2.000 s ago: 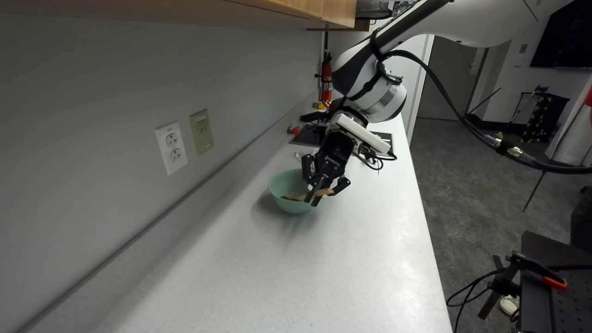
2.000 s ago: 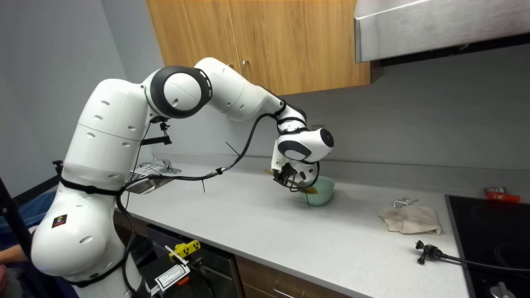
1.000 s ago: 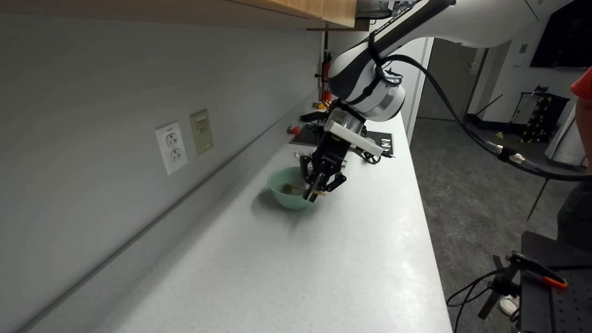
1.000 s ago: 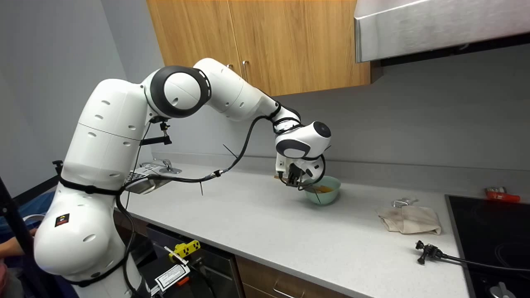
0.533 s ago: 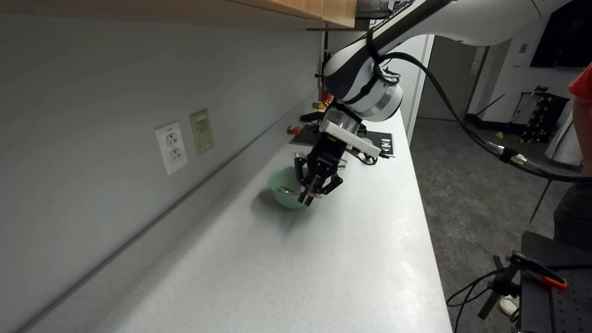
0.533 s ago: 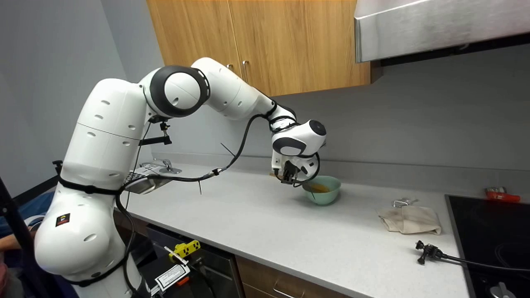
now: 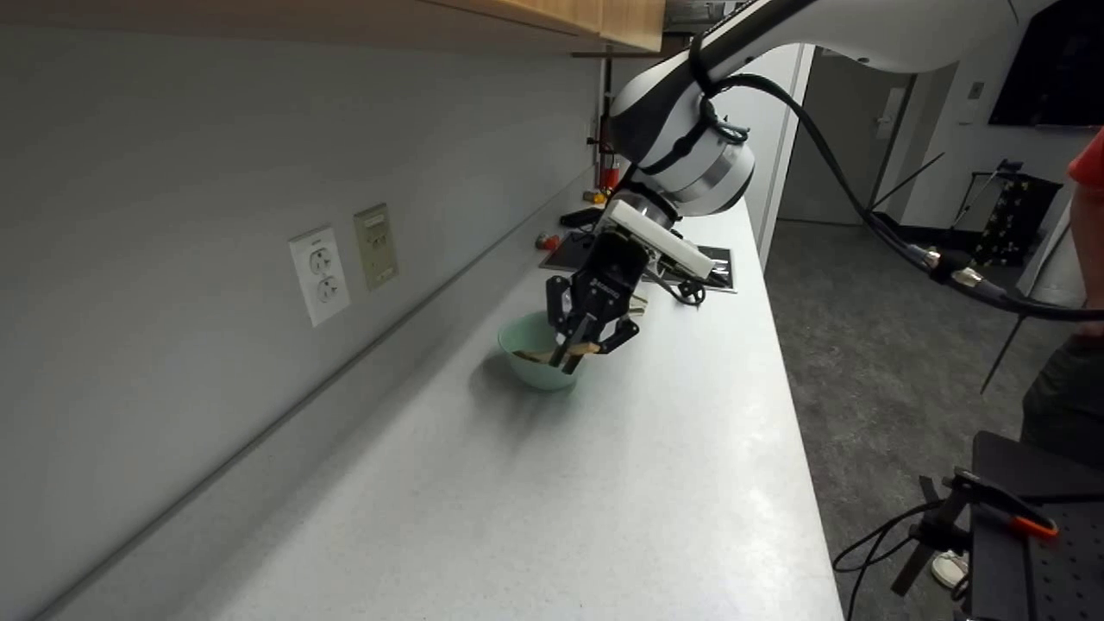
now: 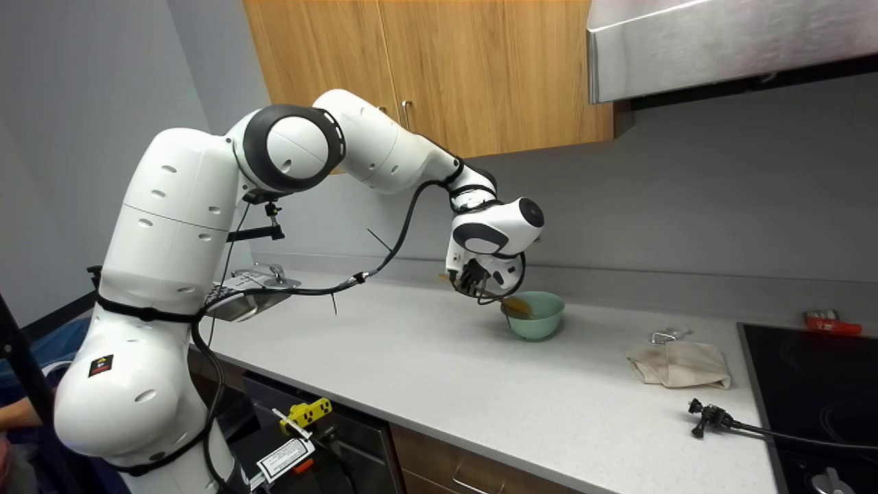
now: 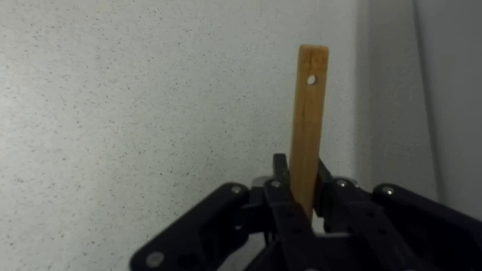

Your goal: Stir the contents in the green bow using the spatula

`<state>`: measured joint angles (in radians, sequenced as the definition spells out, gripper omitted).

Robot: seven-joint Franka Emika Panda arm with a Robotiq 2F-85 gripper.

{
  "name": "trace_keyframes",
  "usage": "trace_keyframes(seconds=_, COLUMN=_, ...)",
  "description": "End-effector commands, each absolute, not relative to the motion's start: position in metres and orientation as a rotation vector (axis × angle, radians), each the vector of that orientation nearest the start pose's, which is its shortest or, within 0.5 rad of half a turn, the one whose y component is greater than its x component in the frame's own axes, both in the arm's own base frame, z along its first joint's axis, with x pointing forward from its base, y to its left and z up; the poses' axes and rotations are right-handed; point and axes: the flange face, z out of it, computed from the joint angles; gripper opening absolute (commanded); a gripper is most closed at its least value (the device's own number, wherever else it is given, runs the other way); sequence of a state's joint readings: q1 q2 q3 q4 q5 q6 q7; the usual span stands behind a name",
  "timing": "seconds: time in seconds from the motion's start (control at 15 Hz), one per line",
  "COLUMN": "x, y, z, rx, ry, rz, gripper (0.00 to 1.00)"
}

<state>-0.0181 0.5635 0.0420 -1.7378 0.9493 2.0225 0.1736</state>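
Note:
The green bowl [image 7: 541,376] stands upright on the white counter near the wall. It also shows in an exterior view [image 8: 535,328]. My gripper [image 9: 302,163] is shut on the handle of the wooden spatula [image 9: 308,113]; the handle's holed end sticks out past the fingers. In an exterior view my gripper [image 7: 565,362] is at the bowl's rim, on the side away from the wall. The spatula's blade [image 8: 518,307] reaches down into the bowl at a slant. The bowl's contents cannot be made out. The wrist view does not show the bowl or the blade.
A folded beige cloth [image 8: 679,365] and a small clear object [image 8: 669,335] lie between the bowl and the black cooktop [image 8: 823,384]. A black mount on a cable [image 8: 713,418] lies near the counter's front. A wooden cabinet [image 8: 480,75] hangs above. A sink [image 8: 250,295] is at the far end.
The gripper and spatula have moved about at the bowl and risen slightly in the last half second. The blade has shifted inside. The bowl slid slightly towards the cooktop between two and one seconds ago.

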Motion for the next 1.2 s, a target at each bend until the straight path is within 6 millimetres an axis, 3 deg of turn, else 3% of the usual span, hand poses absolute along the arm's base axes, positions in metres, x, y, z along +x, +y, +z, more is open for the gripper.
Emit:
trace_keyframes(seconds=0.0, x=0.654, y=0.049, z=0.251, rx=-2.261, ry=0.883, rz=0.346, gripper=0.04)
trace_keyframes(seconds=0.47, x=0.657, y=0.031, z=0.232, rx=-2.400, ry=0.997, rz=0.235, gripper=0.04)
trace_keyframes(seconds=1.13, x=0.659, y=0.047, z=0.254, rx=-2.176, ry=0.917, rz=0.407, gripper=0.04)
